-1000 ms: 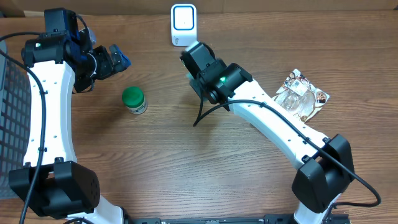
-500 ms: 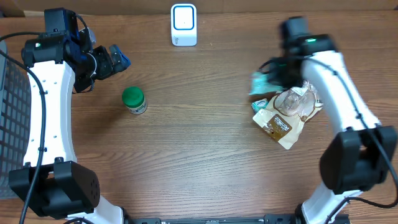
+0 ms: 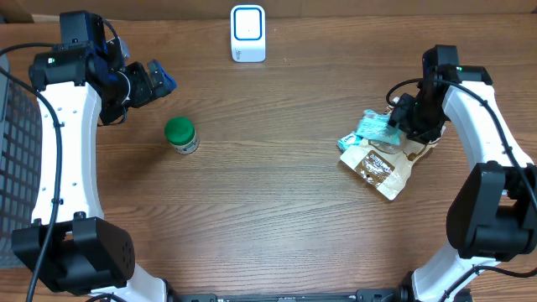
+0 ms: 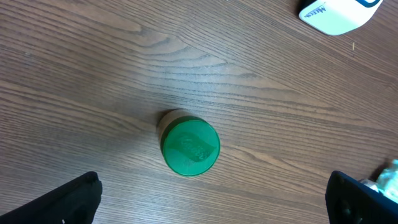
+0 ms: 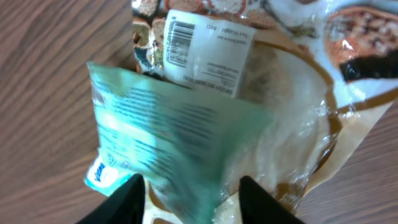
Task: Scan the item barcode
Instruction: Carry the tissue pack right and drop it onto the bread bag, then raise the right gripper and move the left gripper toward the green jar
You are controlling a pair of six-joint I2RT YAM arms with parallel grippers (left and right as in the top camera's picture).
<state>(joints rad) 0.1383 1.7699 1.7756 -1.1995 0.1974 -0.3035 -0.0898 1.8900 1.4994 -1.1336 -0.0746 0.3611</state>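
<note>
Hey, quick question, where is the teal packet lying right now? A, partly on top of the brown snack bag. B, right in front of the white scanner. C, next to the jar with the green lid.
A: the overhead view shows the teal packet overlapping the upper edge of the brown snack bag, well away from the green-lidded jar and the white scanner.

Brown wood-grain table point(image 3: 277, 226), tan cardboard-like strip point(image 3: 377, 7) along its far edge.
</note>
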